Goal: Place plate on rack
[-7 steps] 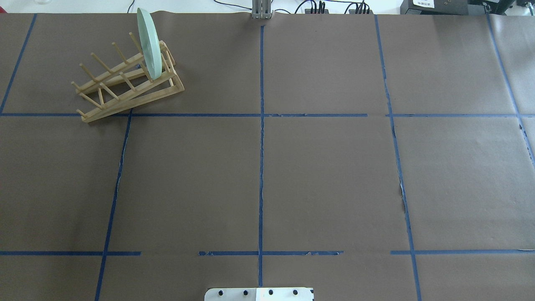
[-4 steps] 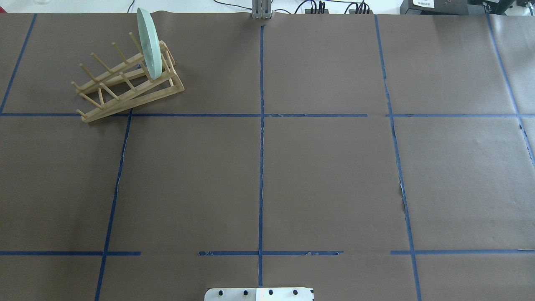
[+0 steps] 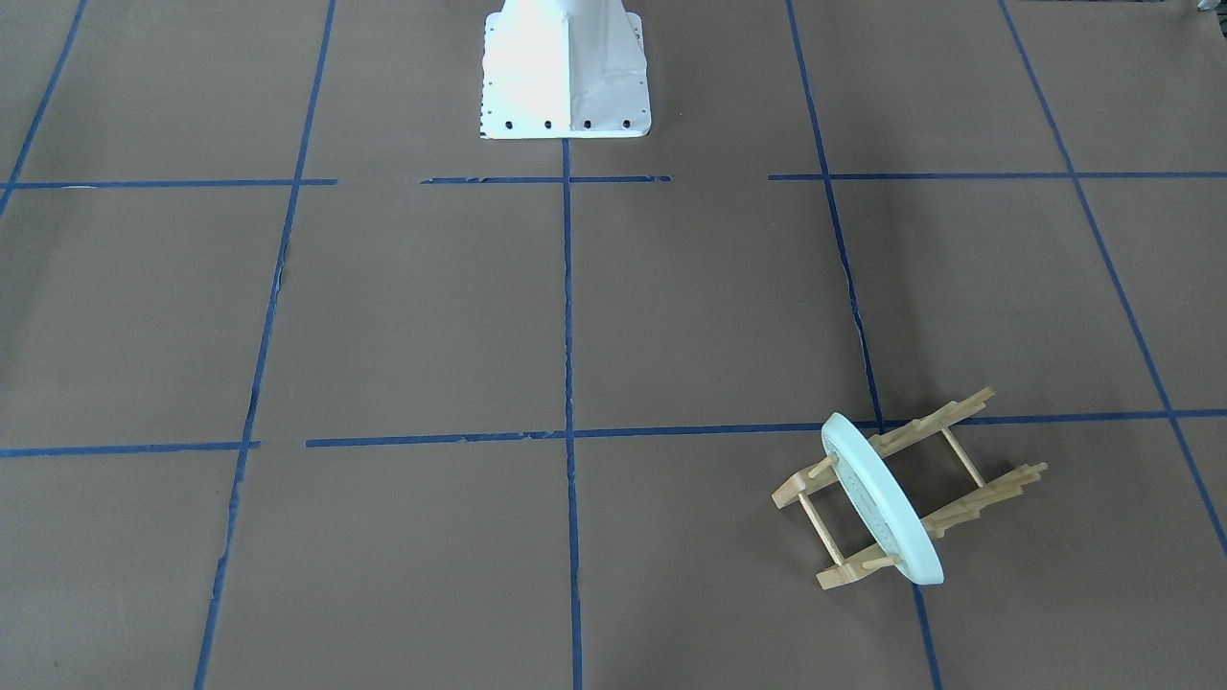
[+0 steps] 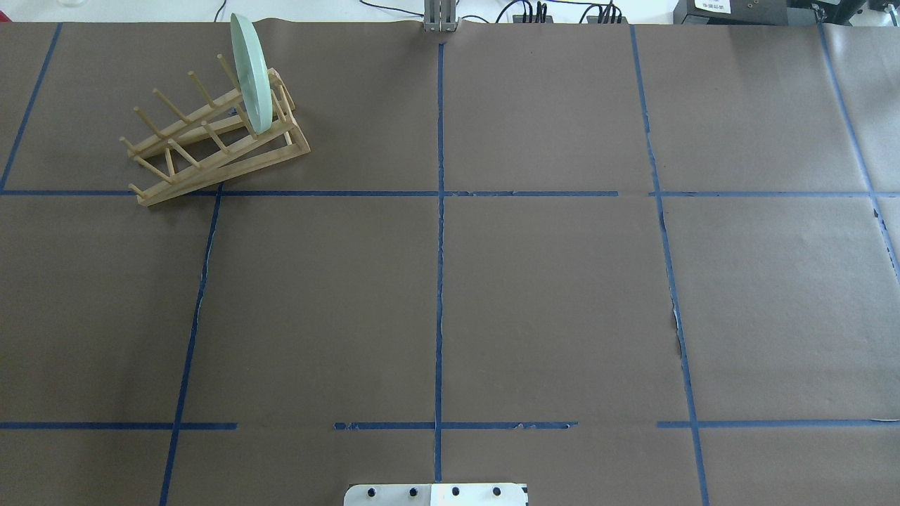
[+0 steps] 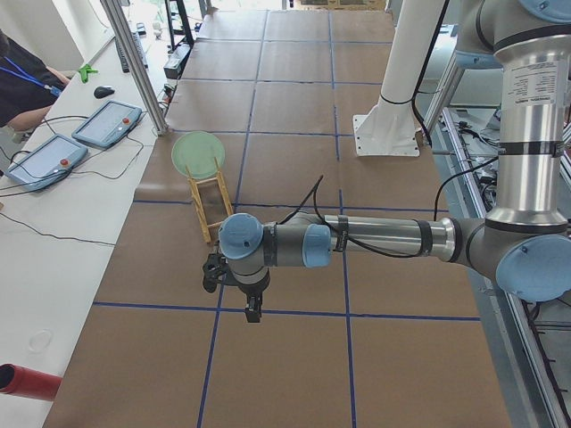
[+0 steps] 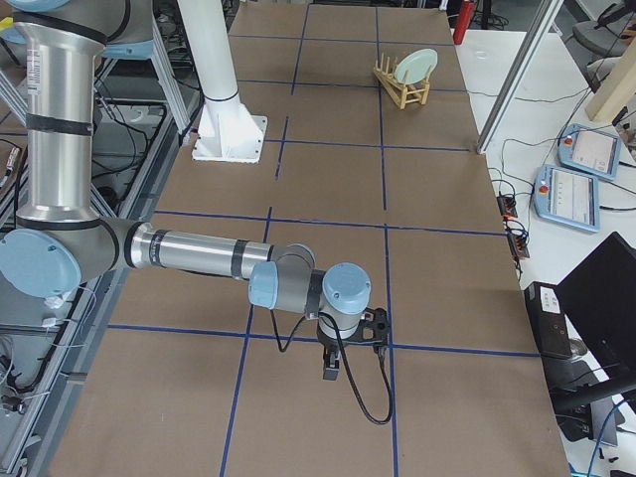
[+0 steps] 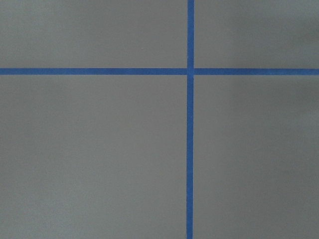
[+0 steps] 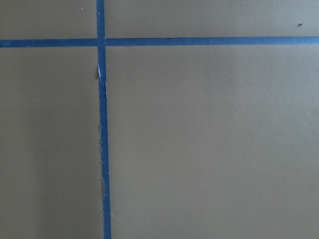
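Observation:
The pale mint-green plate (image 4: 251, 74) stands on edge between the pegs at the high end of the light wooden rack (image 4: 225, 158), at the table's far left. Nothing touches it. Plate (image 3: 882, 503) and rack (image 3: 939, 419) also show in the front-facing view. Both grippers are away from them and show only in the side views: the left gripper (image 5: 253, 312) hangs over the brown table well short of the rack (image 5: 212, 192), and the right gripper (image 6: 331, 368) hangs at the table's other end, far from the plate (image 6: 417, 66). I cannot tell whether either is open or shut. Both wrist views show only bare paper and tape.
Brown paper with a blue tape grid (image 4: 439, 281) covers the table. The white robot base (image 3: 566, 77) stands at the near edge. Control tablets (image 5: 107, 123) and cables lie on the white bench beyond the far edge, where a person sits.

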